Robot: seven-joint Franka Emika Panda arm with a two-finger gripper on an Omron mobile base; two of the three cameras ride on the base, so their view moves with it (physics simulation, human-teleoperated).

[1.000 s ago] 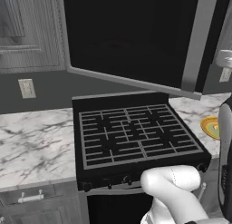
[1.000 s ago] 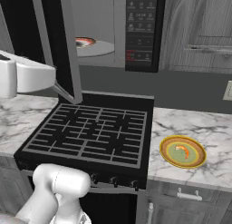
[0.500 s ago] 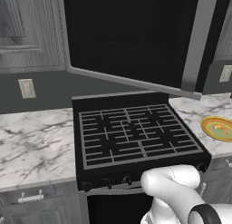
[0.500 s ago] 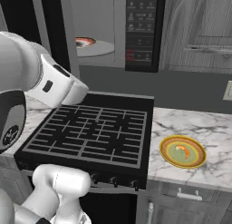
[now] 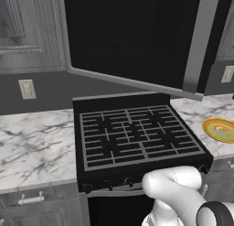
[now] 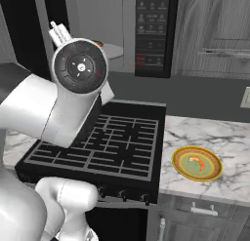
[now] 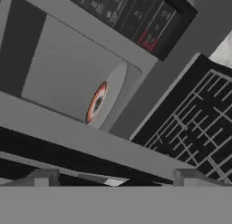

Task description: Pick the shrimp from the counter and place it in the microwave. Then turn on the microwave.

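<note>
While my arm is swinging across the stove [image 6: 97, 152], the shrimp [image 6: 196, 161] is sitting on the green plate [image 6: 197, 163] on the marble tabletop [image 6: 229, 181], just right of the burners. Microwave [image 6: 117, 35] is hanging above with its door [image 5: 132, 37] open, turntable [image 7: 97, 103] showing something orange-red on it. My gripper [image 7: 113, 180] is pointing at that opening, nothing between the fingertips [image 7: 45, 177], and honestly I can't tell how wide it's spread.
</note>
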